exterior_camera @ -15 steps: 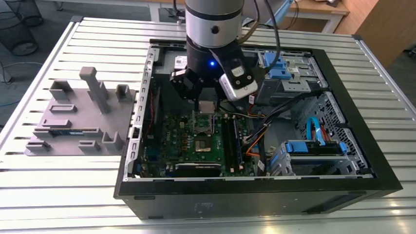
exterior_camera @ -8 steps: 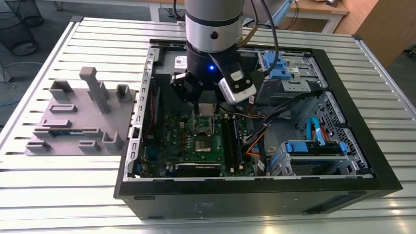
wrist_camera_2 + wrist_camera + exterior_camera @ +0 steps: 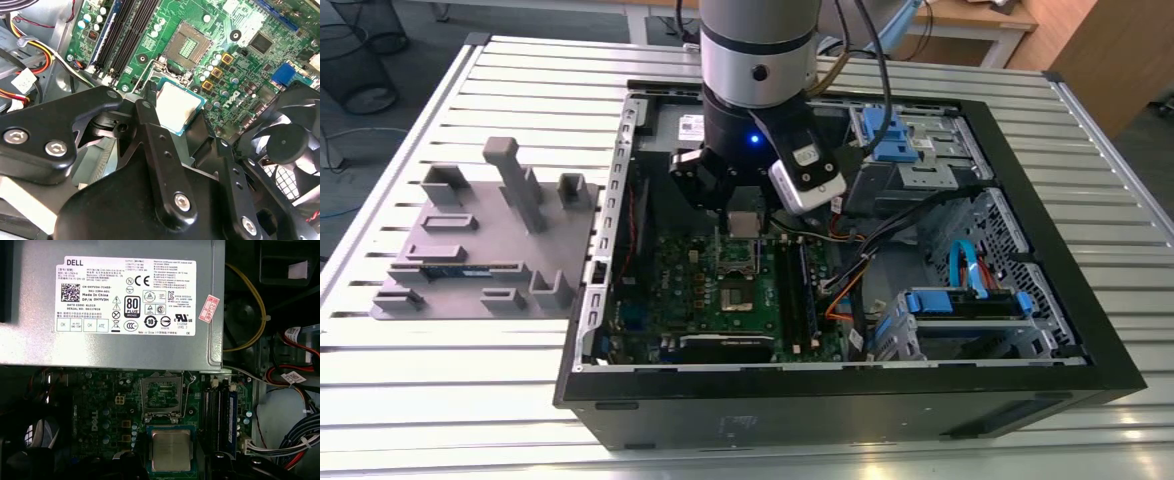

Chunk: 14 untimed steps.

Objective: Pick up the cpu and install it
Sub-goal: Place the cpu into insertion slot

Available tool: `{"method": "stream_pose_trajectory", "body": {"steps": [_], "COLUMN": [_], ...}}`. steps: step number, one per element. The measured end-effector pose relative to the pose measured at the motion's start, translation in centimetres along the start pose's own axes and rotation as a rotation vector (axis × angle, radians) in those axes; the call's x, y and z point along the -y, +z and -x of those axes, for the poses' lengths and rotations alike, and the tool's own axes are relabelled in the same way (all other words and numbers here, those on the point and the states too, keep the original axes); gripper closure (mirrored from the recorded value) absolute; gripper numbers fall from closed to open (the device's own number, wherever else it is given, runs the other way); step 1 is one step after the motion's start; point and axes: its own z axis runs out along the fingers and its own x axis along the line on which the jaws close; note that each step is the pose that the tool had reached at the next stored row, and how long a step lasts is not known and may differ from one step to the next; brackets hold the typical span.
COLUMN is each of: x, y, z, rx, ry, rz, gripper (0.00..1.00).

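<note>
The cpu (image 3: 180, 106) is a small silver square with a thin green rim. It sits between the black fingers (image 3: 150, 107) of my gripper (image 3: 176, 111), which is shut on it. It hangs just above the green motherboard (image 3: 235, 60), beside the open socket (image 3: 187, 47), whose contact field lies bare. In the first wrist view the cpu (image 3: 171, 450) lies close to the socket frame (image 3: 161, 395). In the exterior view the gripper (image 3: 744, 228) reaches down inside the open computer case (image 3: 854, 390), with the socket (image 3: 742, 265) right below it.
A grey tray (image 3: 520, 290) holding a dark memory stick (image 3: 454, 271) lies at the exterior view's left of the case. The power supply (image 3: 115, 305), memory slots (image 3: 125, 35), a black fan (image 3: 290, 145), loose cables (image 3: 854, 280) and blue drive cages (image 3: 961, 305) crowd the case interior.
</note>
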Motion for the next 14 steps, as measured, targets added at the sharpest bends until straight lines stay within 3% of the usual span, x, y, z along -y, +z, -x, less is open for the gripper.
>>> {"method": "stream_pose_trajectory", "body": {"steps": [6, 14], "x": [0.06, 0.93], "y": [0.66, 1.57], "z": [-0.02, -0.08], "rx": [0.0000, 0.0000], "ry": [0.000, 0.000], "rz": [0.0001, 0.0000], "gripper": [0.53, 0.53]}}
